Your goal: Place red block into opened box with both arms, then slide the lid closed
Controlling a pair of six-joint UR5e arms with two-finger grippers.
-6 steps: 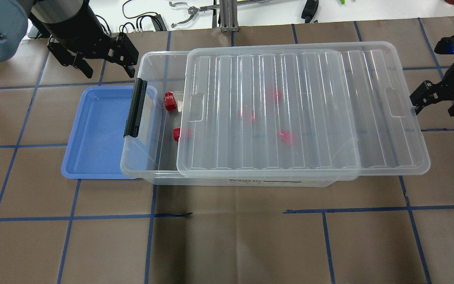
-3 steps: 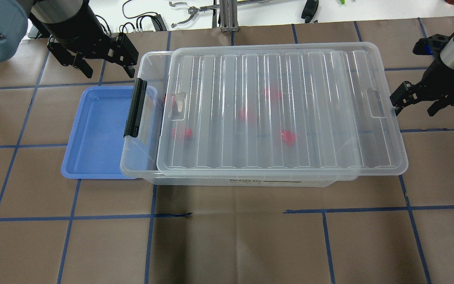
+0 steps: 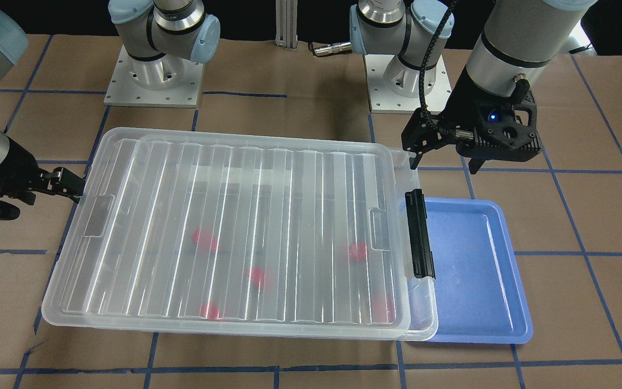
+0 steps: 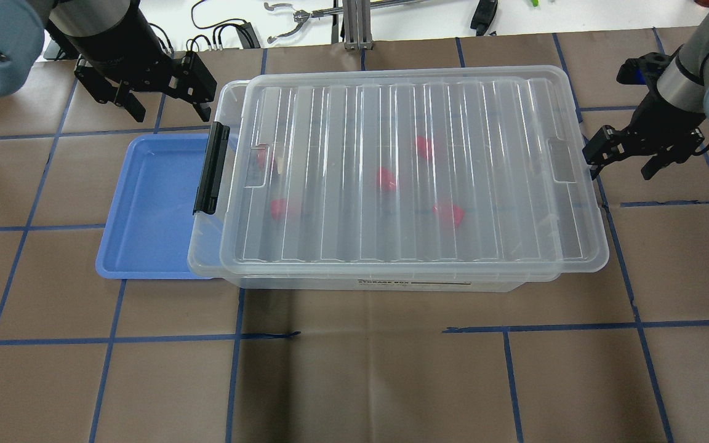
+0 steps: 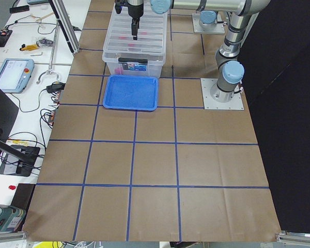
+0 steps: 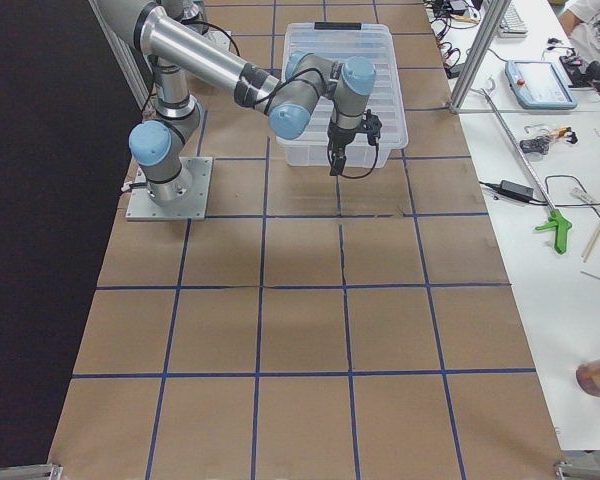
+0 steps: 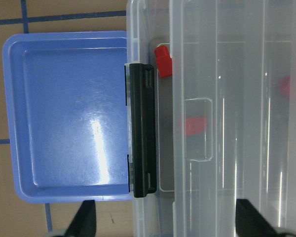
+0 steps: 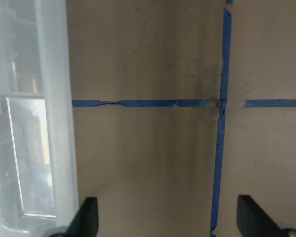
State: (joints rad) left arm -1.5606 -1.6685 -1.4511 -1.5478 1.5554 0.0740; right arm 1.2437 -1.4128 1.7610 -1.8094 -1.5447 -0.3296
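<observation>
The ribbed lid (image 4: 330, 234) lies on the clear box (image 4: 202, 246) and covers nearly all of it. It overhangs the box's right end and leaves a narrow strip bare beside the black clip bar (image 4: 212, 167). Several red blocks (image 4: 385, 178) show blurred through the lid. One red block (image 7: 163, 61) sits in the bare strip. My right gripper (image 4: 620, 165) is open, and one of its fingers (image 3: 71, 182) is against the lid's right edge. My left gripper (image 4: 167, 101) hangs open and empty behind the clip end.
An empty blue tray (image 4: 151, 203) lies partly under the box's left end. Both arm bases (image 3: 151, 81) stand on the robot's side of the table. Cables and hand tools (image 4: 293, 18) lie on the white bench past the far edge.
The lid has slid left over the box, and my right gripper has moved left with its edge. The two leftmost red blocks are now mostly under the lid. The left arm has stayed put.
</observation>
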